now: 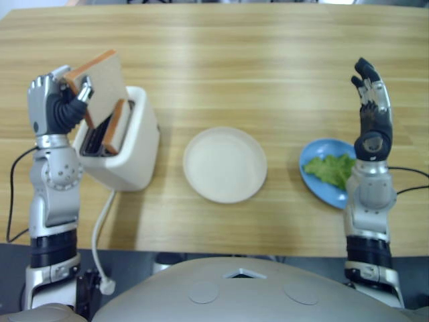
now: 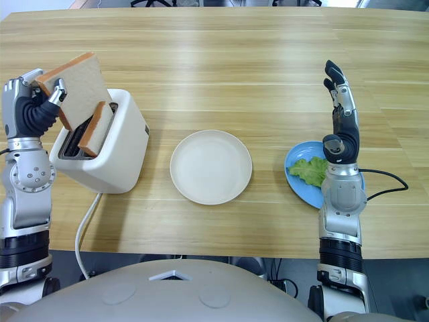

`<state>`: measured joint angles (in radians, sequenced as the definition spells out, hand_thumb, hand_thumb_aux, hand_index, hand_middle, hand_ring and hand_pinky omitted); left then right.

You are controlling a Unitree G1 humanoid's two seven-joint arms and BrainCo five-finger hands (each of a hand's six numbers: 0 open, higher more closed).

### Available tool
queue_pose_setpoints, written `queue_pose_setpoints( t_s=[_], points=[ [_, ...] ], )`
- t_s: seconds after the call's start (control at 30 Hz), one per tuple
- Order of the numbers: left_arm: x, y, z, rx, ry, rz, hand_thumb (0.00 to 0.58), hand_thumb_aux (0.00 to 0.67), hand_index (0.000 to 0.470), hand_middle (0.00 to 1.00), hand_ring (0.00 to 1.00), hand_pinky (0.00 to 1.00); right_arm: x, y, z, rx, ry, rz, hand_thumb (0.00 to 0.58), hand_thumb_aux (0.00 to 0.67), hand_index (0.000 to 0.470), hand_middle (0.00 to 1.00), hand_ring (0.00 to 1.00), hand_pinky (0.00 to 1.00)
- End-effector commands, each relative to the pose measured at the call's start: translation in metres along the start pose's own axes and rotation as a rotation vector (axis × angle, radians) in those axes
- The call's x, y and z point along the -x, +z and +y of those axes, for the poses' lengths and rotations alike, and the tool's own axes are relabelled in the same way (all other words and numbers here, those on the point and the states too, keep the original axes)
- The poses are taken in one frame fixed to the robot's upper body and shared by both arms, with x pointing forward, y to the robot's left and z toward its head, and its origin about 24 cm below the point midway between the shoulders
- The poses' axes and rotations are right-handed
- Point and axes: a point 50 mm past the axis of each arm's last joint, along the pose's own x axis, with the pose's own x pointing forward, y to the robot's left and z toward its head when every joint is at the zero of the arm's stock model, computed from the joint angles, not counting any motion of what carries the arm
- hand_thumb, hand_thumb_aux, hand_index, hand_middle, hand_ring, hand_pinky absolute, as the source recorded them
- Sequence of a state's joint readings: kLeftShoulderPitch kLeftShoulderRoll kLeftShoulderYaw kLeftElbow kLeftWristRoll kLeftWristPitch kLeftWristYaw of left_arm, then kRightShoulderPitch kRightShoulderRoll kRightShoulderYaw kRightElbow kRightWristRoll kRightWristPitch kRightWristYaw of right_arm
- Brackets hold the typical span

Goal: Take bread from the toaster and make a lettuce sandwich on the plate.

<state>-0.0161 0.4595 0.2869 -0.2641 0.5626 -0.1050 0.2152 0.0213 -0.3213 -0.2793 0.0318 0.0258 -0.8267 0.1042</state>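
Observation:
A white toaster (image 1: 127, 154) stands on the left of the wooden table. My left hand (image 1: 53, 104) is shut on a slice of bread (image 1: 104, 84), holding it tilted just above the toaster's slots. A second slice (image 1: 115, 127) stands in the toaster. An empty cream plate (image 1: 225, 165) lies in the middle. A lettuce leaf (image 1: 330, 169) lies on a blue plate (image 1: 315, 178) to the right. My right hand (image 1: 372, 111) is raised upright over the blue plate's right edge, its fingers straight and holding nothing.
The toaster's white cord (image 1: 100, 235) runs off the table's front edge (image 1: 221, 253) at the left. A black cable (image 1: 409, 174) lies near my right arm. Bare wood (image 1: 255, 74) stretches behind the plates.

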Motion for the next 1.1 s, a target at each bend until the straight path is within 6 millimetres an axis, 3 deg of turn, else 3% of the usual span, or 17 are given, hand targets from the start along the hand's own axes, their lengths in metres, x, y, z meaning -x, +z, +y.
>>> queue_pose_setpoints(
  t_s=[0.03,0.33,0.6,0.67,0.8,0.93,1.1],
  points=[
    [-0.004,0.002,0.003,-0.022,0.037,-0.025,0.580,0.670,0.460,0.80,0.80,0.80,0.001,-0.001,0.001,0.002,0.000,0.006,0.000,0.000,0.000,0.00,0.00,0.00],
    [-0.017,0.019,0.013,-0.055,0.102,-0.144,0.580,0.670,0.460,0.81,0.81,0.81,-0.002,-0.001,0.003,-0.004,0.001,-0.003,0.000,0.000,0.000,0.00,0.00,0.00],
    [-0.044,0.053,0.013,-0.102,0.164,-0.349,0.580,0.670,0.460,0.80,0.80,0.80,-0.008,-0.004,0.008,-0.019,0.000,-0.015,0.000,0.000,0.000,0.00,0.00,0.00],
    [-0.049,0.064,0.000,-0.107,0.130,-0.423,0.580,0.670,0.460,0.80,0.80,0.80,-0.010,-0.005,0.010,-0.024,0.000,-0.020,0.000,0.000,0.000,0.00,0.00,0.00],
    [-0.040,0.081,-0.048,-0.107,-0.016,-0.588,0.580,0.670,0.460,0.80,0.80,0.80,-0.013,-0.007,0.010,-0.032,-0.007,-0.030,0.000,0.000,0.000,0.00,0.00,0.00],
    [-0.013,0.095,-0.093,-0.078,-0.165,-0.746,0.580,0.670,0.460,0.80,0.80,0.80,-0.015,-0.009,0.009,-0.037,-0.015,-0.036,0.000,0.000,0.000,0.00,0.00,0.00],
    [0.026,0.112,-0.131,-0.068,-0.283,-0.912,0.580,0.670,0.460,0.80,0.80,0.80,-0.020,-0.010,0.008,-0.049,-0.022,-0.048,0.000,0.000,0.000,0.00,0.00,0.00]
  ],
)
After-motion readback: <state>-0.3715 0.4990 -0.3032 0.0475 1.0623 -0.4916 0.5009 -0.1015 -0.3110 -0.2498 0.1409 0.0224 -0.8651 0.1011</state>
